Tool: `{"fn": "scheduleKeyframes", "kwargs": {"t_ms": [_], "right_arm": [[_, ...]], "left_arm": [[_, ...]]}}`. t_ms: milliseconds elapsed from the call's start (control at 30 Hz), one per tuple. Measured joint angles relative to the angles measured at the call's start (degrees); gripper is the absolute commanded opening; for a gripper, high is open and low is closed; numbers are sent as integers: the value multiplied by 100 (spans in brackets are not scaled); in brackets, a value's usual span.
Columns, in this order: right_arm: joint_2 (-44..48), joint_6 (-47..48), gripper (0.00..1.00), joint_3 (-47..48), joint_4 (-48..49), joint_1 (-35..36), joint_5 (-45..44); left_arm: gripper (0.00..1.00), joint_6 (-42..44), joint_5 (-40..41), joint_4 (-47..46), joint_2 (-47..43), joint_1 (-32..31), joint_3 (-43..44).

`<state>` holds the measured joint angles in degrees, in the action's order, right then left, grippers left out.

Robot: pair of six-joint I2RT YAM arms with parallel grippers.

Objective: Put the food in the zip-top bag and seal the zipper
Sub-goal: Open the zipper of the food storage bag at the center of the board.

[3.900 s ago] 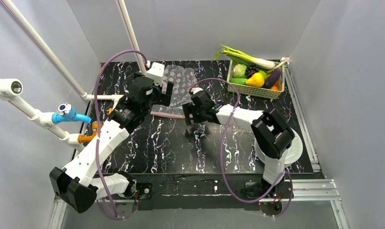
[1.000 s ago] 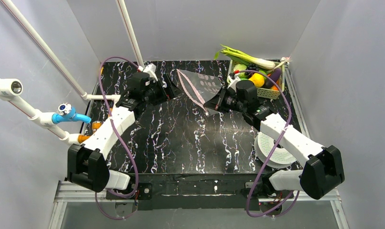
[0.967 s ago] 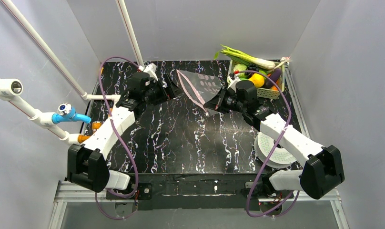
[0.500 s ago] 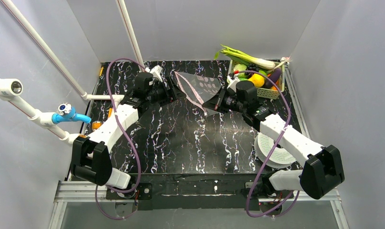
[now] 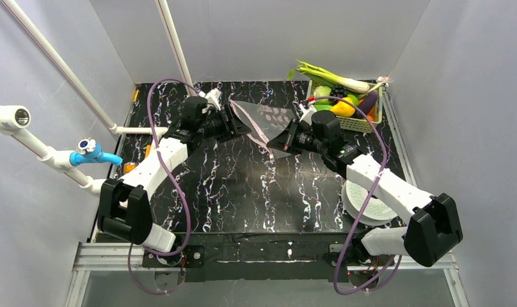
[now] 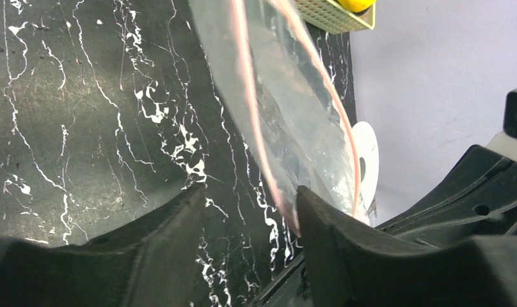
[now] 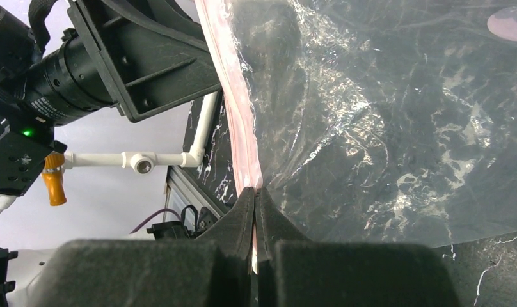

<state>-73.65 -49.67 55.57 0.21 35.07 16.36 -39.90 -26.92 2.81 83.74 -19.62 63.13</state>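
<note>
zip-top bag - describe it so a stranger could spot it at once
On the black marbled table, look at the far middle. The zip-top bag hangs there, pinched by the right tool: clear crinkly plastic with a pink strip edge, unlike the mesh basket to its right.

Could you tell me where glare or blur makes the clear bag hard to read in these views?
Right wrist: white glare speckles the bag, and the right gripper looks soft up close. Left wrist: the pink strip is smeared, and the left gripper is dark and blurry. Top view: evenly lit and sharp, and the bag stands out pale against the table.
</note>
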Motion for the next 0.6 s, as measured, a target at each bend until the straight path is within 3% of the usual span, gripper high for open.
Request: {"fn": "scheduleKeyframes", "kwargs": {"t_ms": [167, 267, 333, 400, 500, 600], "right_arm": [[-85, 35, 1, 2, -4, 107, -79], [-140, 168, 1, 33, -114, 149, -153], [-166, 350, 11, 155, -378, 181, -293], [-175, 608, 26, 378, -763, 219, -564], [-149, 986, 38, 708, -1239, 247, -907], [33, 1368, 51, 778, -1587, 245, -1126]], "left_arm": [[1, 28, -98, 28, 48, 0, 46], [0, 168, -20, 179, 46, -13, 146], [0, 363, 284, 511, 24, -96, 297], [0, 662, 1071, 1115, -22, -321, 612], [0, 1204, 2422, 1847, -177, -885, 1145], [0, 1613, 3265, 2680, -365, -1327, 1762]]}}
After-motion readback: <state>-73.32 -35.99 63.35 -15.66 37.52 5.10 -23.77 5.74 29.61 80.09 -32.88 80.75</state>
